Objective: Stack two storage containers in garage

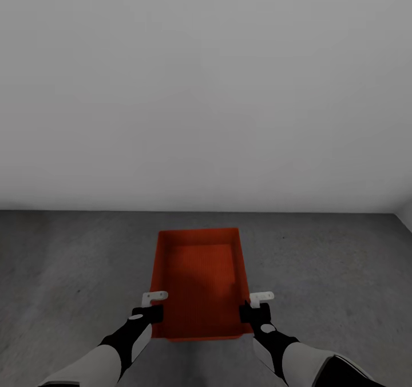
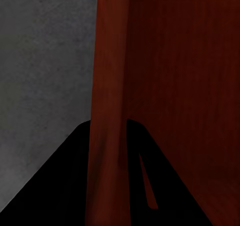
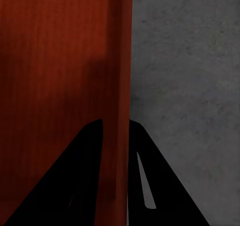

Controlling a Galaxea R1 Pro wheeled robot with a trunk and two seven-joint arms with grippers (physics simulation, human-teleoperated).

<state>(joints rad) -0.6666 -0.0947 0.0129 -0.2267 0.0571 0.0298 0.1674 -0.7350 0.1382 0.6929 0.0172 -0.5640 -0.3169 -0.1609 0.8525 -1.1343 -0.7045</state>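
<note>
- Storage container (image 1: 200,281): one orange-red open-top bin, held between the two hands, long axis running away from the robot; interior bare.
- Left hand (image 1: 154,302): clamped on the container's left long wall near the robot's end. In the left wrist view the wall (image 2: 107,136) passes between the two dark fingers (image 2: 65,186), one inside the bin and one outside.
- Right hand (image 1: 260,301): likewise closed over the right long wall, level with the left hand. In the right wrist view the wall (image 3: 117,136) sits between its fingers (image 3: 80,181).
- Floor (image 1: 68,261): dark grey mottled concrete, seen beyond and below both hands; whether the bin touches it or hangs just above cannot be told.
- Wall (image 1: 206,89): plain white, ahead of the hands, past the bin's far end.
- Risk, tilt: both grips sit near the robot's end, so the far end may sag or pivot on the thin walls.
- Risk, slip: smooth walls held by narrow fingers could slide if one hand moves ahead of the other.
- Risk, uneven release: opening one hand first would likely swing or drop that side, leaving the bin askew for stacking.
- Risk, collision: driving on would bring the bin's far end against the wall.
</note>
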